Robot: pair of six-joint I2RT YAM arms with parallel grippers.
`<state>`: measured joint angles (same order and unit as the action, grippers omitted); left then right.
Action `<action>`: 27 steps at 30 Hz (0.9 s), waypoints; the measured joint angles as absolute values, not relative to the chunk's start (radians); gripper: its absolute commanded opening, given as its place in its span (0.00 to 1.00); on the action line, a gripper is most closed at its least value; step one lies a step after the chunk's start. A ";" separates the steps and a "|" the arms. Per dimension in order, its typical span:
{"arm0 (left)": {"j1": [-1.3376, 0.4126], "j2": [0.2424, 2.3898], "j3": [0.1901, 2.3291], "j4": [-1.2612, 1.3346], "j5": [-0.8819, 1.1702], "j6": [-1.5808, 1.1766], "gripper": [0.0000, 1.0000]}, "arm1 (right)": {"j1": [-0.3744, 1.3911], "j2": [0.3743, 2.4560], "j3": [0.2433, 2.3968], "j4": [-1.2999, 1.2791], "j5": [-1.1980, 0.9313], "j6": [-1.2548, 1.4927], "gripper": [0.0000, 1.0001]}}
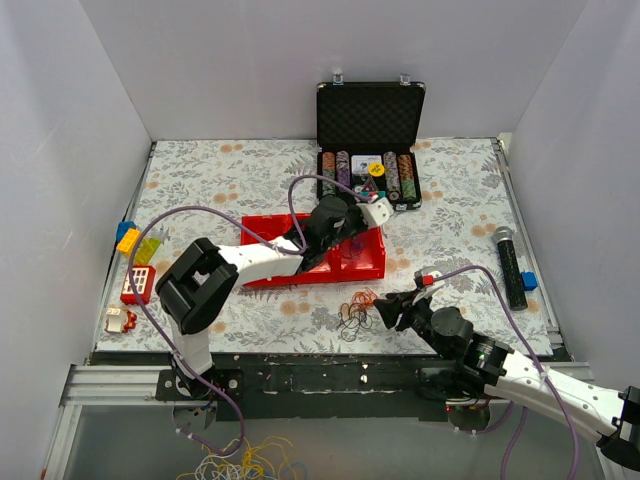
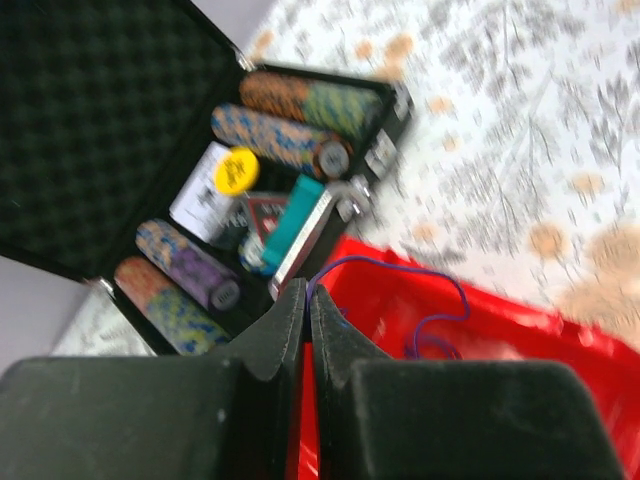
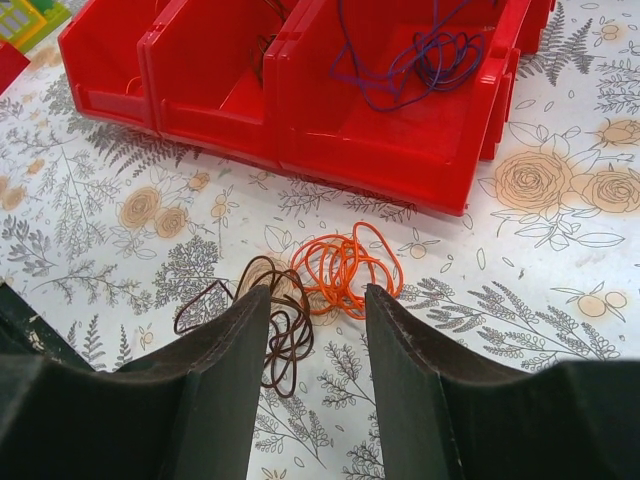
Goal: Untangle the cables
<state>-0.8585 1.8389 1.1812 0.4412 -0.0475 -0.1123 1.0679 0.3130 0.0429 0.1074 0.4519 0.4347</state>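
Three cables (image 3: pixel 330 300), three red bins (image 3: pixel 300 120).
One orange cable (image 3: pixel 345 270), one brown cable (image 3: pixel 285 345) at its seven o'clock, one purple cable (image 3: pixel 420 60).

Robot lab cell (white walls (image 1: pixel 300 60), floral tabletop (image 1: pixel 250 170))

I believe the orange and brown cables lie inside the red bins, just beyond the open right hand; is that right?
Not quite: the orange cable and brown cable lie on the table in front of the red bins, just beyond the open right hand, as the right wrist view shows.
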 measured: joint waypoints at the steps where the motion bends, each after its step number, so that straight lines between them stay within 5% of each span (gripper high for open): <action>1: -0.859 1.834 1.154 0.440 -0.047 -0.116 0.00 | 1.068 0.313 0.043 0.106 0.453 0.434 0.51; 9: -0.859 1.819 1.042 0.377 -0.083 -0.116 0.03 | 1.068 0.321 0.045 0.106 0.462 0.430 0.51; 14: -0.859 1.819 1.058 0.334 -0.093 -0.113 0.44 | 1.068 0.342 0.045 0.106 0.461 0.430 0.51; 20: -0.857 1.805 1.136 0.260 -0.048 -0.126 0.74 | 1.068 0.356 0.068 0.102 0.463 0.430 0.51; 27: -0.857 1.629 1.128 0.147 0.054 -0.133 0.98 | 1.068 0.326 0.087 0.075 0.476 0.430 0.51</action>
<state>-0.8566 1.6291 1.1278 0.1471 0.0544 -0.1329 1.0679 0.3256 0.0868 0.0746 0.4759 0.4301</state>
